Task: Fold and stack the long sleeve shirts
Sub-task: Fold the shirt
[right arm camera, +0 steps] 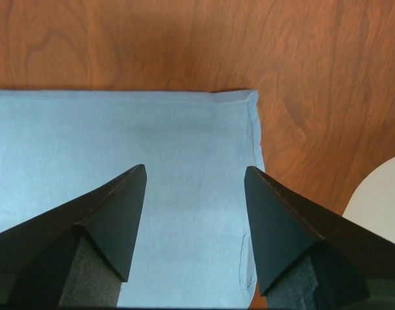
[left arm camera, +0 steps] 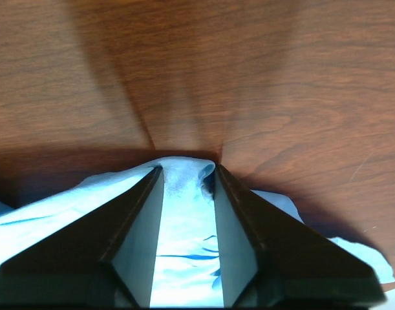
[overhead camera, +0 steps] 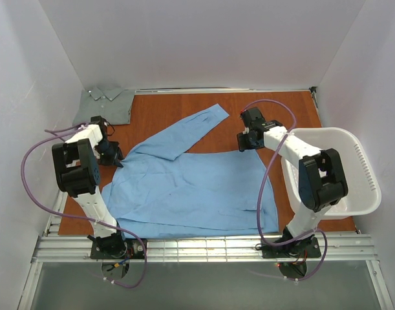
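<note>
Cloth of the blue shirt (overhead camera: 191,184) is pinched in my left hand (left arm camera: 187,169), my right hand (right arm camera: 196,177) hangs open just above its corner, and the grey-green shirt (overhead camera: 106,104) lies folded beyond my left.

Table (overhead camera: 275,106): reddish-brown wood-grain top, lying under the left gripper (overhead camera: 115,157) and the right gripper (overhead camera: 244,143). A few fine scratches show ahead of the left one.
Walls (overhead camera: 203,39): plain white panels, beyond both grippers and on the outer side of each.
Rail frame (overhead camera: 203,248): bare metal, along the table edge behind the grippers.
Floor (overhead camera: 203,287): grey, behind the frame.
Light: even; soft shadows fan across the wood ahead of the left gripper.
</note>
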### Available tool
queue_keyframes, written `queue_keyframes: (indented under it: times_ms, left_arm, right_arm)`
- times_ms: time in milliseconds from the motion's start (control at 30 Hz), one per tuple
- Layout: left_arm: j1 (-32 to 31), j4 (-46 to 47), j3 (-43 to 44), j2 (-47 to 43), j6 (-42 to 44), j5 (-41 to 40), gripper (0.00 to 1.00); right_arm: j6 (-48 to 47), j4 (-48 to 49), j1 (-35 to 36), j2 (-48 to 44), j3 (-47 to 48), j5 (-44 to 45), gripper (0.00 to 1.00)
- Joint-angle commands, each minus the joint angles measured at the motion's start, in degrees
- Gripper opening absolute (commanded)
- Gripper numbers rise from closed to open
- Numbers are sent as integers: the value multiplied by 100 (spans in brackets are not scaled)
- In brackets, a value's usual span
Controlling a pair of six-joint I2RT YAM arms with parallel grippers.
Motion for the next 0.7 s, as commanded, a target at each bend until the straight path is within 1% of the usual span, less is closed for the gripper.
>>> queue_keyframes:
  times_ms: [0,67,233,400,567,667]
  left_arm:
    - [-24,241,-348,-41,79,68,29]
    - [-24,320,-436,-120,123,51,28]
    - [-24,382,-498,-156,325,77,25]
    - [-24,444,-498,-147,457,68,25]
    - [-24,496,-533,-121,607,68,25]
    - [-24,540,-568,-120,659,77,24]
  right_arm:
    - [118,164,-181,171,359,-139,57]
    - [144,173,-261,321,429,-218,56]
    - [346,252,-331,786,728,-192,56]
    - [487,270,-436,1155,965,-394,56]
    - [663,305,-498,1393,896,-298,56]
    - [698,305,-516,1481,826,-245,52]
